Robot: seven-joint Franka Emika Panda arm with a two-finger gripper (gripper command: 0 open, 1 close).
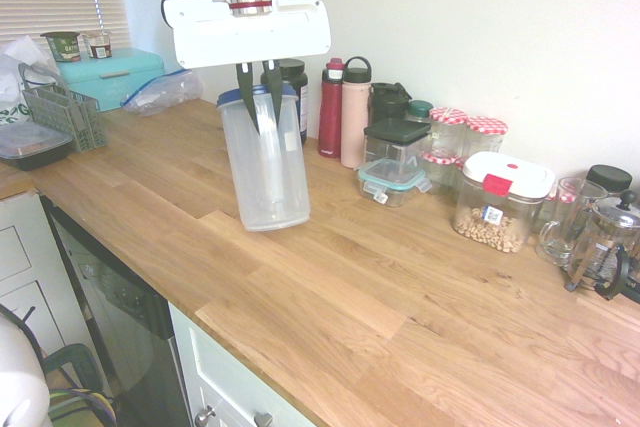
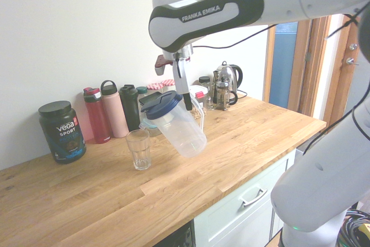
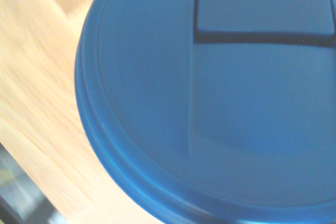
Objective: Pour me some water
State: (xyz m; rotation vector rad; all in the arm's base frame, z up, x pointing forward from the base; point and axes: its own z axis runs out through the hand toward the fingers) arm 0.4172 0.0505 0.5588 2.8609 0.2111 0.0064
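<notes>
A clear plastic pitcher [image 1: 266, 169] with a blue lid [image 3: 210, 103] hangs above the wooden counter [image 1: 330, 287]. My gripper [image 1: 259, 97] is shut on it at the handle side, just below the lid. In the second exterior view the pitcher [image 2: 178, 125] is tilted, with its lid end leaning over an empty drinking glass [image 2: 139, 148] that stands on the counter; the gripper [image 2: 186, 101] comes down from above. No stream of water shows, and the pitcher looks nearly empty. In the first exterior view the pitcher hides the glass.
Along the wall stand a red bottle [image 1: 331, 107], a pink bottle [image 1: 354, 112], several jars, a lidded container of chickpeas [image 1: 497, 202] and a French press [image 1: 600, 242]. A black protein tub [image 2: 62, 131] stands left of the glass and a kettle [image 2: 228, 79] by the French press. A dish rack [image 1: 65, 112] sits far left.
</notes>
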